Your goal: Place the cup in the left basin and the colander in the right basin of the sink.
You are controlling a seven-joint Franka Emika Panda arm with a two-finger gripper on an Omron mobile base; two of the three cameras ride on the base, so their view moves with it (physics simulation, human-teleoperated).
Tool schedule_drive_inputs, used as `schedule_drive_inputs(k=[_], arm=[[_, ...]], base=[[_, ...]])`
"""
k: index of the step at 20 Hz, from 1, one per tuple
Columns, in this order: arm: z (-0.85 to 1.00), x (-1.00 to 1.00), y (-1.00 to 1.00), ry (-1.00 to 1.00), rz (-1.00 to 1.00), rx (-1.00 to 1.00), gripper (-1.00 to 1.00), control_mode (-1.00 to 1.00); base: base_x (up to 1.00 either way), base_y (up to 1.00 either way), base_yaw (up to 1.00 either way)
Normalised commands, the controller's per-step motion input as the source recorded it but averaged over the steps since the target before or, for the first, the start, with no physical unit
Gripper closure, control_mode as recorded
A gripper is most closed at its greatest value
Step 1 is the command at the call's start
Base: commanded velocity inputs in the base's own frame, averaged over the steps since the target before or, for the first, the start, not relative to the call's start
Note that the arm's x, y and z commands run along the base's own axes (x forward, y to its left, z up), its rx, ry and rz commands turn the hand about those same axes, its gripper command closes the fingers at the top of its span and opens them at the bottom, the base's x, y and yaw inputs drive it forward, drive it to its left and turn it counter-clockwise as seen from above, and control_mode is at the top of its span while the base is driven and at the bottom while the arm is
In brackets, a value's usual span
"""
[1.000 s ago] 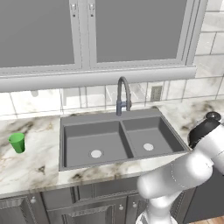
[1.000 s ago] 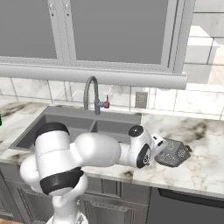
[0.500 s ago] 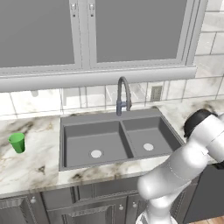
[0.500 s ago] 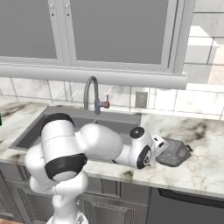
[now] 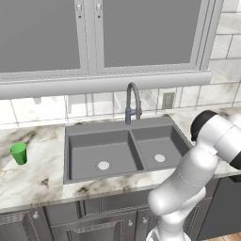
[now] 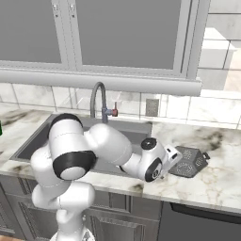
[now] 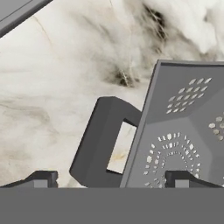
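- Colander [image 6: 189,161] — lying on the counter right of the sink [image 5: 122,150], awaiting pickup.
- Gripper [image 7: 111,179] — spread, straddling its rim.
- Cup [image 5: 19,153] — standing far left.

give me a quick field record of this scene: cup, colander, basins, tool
cup: upright on the counter left of the sink
colander: on the counter right of the sink, handle toward the tool
left basin: nothing in it
right basin: nothing in it
tool: open, low at the colander, one fingertip over its perforated bowl, the other outside its handle
faucet: behind the divider
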Motion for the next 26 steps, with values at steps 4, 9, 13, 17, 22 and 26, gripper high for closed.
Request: schedule_drive_inputs(k=[4,9,13,17,22,26], arm=[[0.0,0.0,0.0,0.0,0.0,0.0,1.0,-1.0],[0.0,0.0,0.0,0.0,0.0,0.0,1.0,-1.0],[0.0,0.0,0.0,0.0,0.0,0.0,1.0,-1.0],[0.0,0.0,0.0,-0.01,0.0,0.0,1.0,-1.0],[0.12,0.0,0.0,-0.04,0.0,0.0,1.0,-1.0],[0.29,0.0,0.0,-0.04,0.0,0.0,1.0,-1.0]], base=[[0.0,0.0,0.0],[0.0,0.0,0.0],[0.0,0.0,0.0],[0.0,0.0,0.0],[0.0,0.0,0.0],[0.0,0.0,0.0]])
